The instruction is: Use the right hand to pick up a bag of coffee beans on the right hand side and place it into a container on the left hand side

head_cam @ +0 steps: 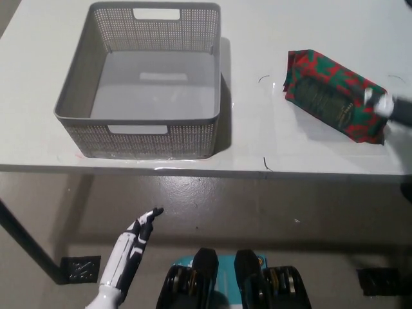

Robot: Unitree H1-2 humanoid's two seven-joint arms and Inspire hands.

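Coffee bag (336, 96), wrapped in red and green with a dark label on its top face, lies on its side on the right part of the white tabletop (257, 122), slanting from upper left toward lower right. It sits well apart from the container (147, 80), a grey perforated basket with cut-out handles in its near and far walls, which stands upright on the left part of the tabletop with nothing inside it.

At the picture's right edge the black right hand (389, 107) comes in over the far end of the bag; only a pale tip and a short dark stretch of it show, blurred, so I cannot tell whether its fingers are spread or closed, nor whether it touches the bag. The bag rests flat on the tabletop.

Below the tabletop's near edge, at the lower left, the white left hand (136, 237) hangs over the floor with its fingers straight and lying close together, pointing up and to the right, holding nothing.

A few thin dark marks (265, 163) show on the tabletop between basket and bag.
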